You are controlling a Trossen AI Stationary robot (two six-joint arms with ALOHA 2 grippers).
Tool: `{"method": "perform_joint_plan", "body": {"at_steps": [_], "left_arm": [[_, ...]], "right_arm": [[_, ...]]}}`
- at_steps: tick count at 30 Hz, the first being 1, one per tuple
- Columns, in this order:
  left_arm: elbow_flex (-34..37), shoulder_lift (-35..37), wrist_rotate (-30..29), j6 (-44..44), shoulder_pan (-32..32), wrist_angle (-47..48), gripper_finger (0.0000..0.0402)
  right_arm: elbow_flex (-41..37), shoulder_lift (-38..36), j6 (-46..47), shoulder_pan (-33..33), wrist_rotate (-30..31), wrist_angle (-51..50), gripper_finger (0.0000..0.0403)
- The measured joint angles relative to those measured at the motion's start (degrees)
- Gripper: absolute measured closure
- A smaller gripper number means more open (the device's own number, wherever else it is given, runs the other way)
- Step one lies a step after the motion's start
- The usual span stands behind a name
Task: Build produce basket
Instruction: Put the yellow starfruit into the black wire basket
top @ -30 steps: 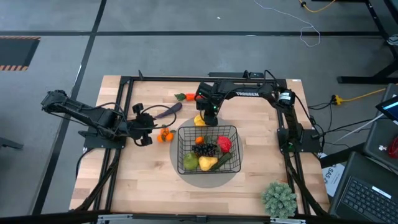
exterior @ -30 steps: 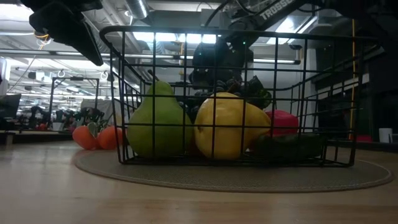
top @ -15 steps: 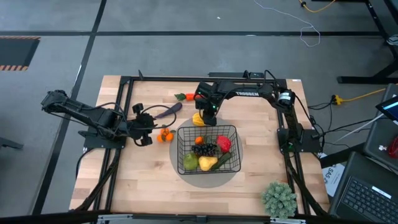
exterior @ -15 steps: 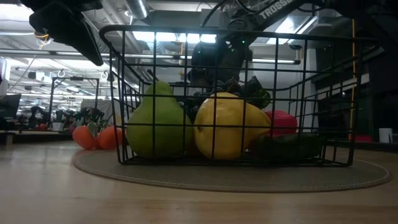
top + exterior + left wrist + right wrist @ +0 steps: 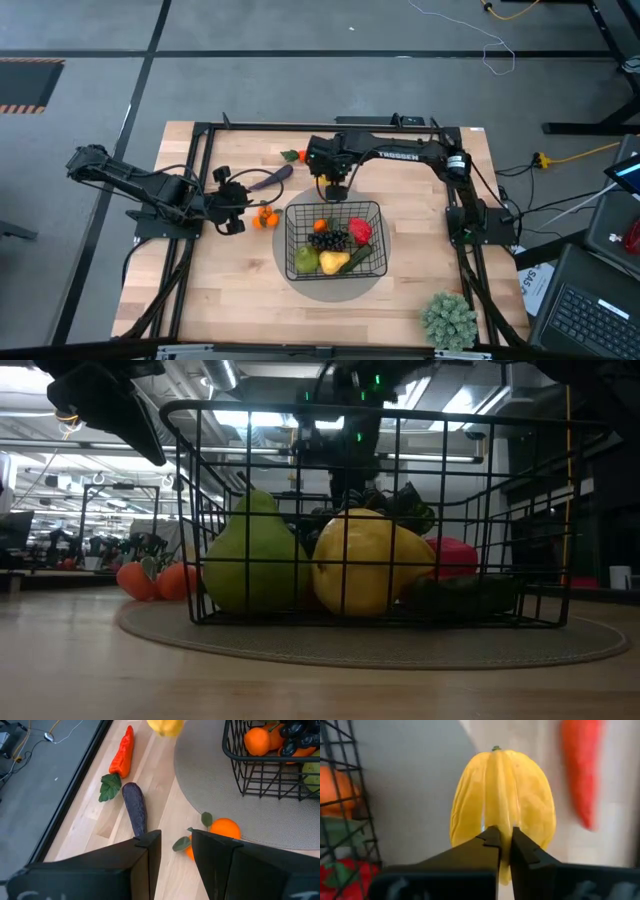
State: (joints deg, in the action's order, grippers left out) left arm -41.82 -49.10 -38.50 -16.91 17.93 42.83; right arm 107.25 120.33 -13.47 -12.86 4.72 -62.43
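The black wire basket (image 5: 378,215) stands on a round grey mat and holds a bunch of tangerines, dark grapes, a red pepper (image 5: 361,231), a green fruit (image 5: 255,560), a yellow fruit (image 5: 370,560) and a cucumber. My right gripper (image 5: 333,192) is just beyond the basket's far side, shut on a ridged yellow fruit (image 5: 502,795); the fruit also shows in the left wrist view (image 5: 165,725). My left gripper (image 5: 236,207) is open, well above the table left of the basket. Two tangerines (image 5: 220,830) lie at the mat's edge, right in front of it. The eggplant (image 5: 135,807) and carrot (image 5: 124,752) lie on the wood beyond. My right gripper pinches one raised ridge of the yellow fruit (image 5: 499,822) between its two fingertips, near one end of the fruit. The fingers point down from above and lie along the ridge. The fruit hangs below the fingers, clear of the table.
A bushy pale-green plant (image 5: 448,320) stands at the table's near right corner. The grey mat (image 5: 300,285) reaches a little past the basket on all sides. Black frame rails (image 5: 200,160) run along the left, far and right edges.
My right gripper has gone up with the yellow fruit. The fruit has come off the table beside the basket's far side. My left gripper has kept still.
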Motion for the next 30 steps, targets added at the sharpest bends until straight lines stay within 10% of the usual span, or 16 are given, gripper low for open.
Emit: {"method": "perform_joint_plan", "body": {"at_steps": [13,30], "left_arm": [[0.0,0.0,0.0,0.0,0.0,0.0,0.0304],[0.0,0.0,-0.3,0.0,0.0,0.0,0.0304]], "right_arm": [[27.6,-0.1,24.0,7.7,13.8,-26.1,0.0401],[26.3,-2.3,34.6,19.2,3.6,-27.0,0.0400]]}}
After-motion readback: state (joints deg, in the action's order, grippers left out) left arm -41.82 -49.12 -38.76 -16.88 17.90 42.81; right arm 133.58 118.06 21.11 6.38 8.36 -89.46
